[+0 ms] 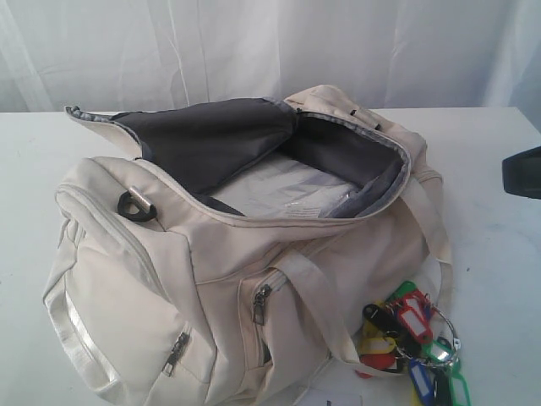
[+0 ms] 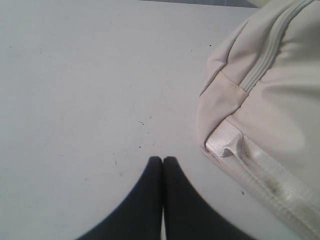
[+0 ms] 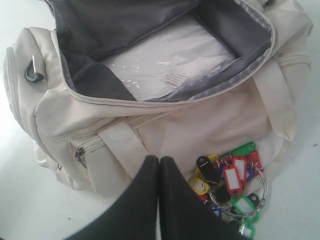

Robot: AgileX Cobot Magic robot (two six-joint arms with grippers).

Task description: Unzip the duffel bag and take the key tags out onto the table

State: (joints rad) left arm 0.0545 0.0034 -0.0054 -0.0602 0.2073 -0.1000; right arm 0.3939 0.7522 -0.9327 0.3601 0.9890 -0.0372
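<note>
Right pincer (image 3: pixel 159 160) seemingly beside key tags (image 3: pixel 233 179)

**A:** What can you make out of your left hand (image 2: pixel 162 159)?

**B:** On your left wrist camera you see just two fingers (image 2: pixel 142 205). They are matte black and smooth, broad at the base, and they curve in to rounded tips. A thin seam runs between them.

**A:** And your right hand (image 3: pixel 159 159)?

**B:** You get the same build there: black fingers (image 3: pixel 182 205) with the same curved taper and a faint sheen along the edges.

**A:** Does your exterior view show anything more?

**B:** Only a dark boxy part (image 1: pixel 524 172) cropped by the right edge, black with a slightly greyer upper face. You cannot tell which piece of the arm it is.
</note>
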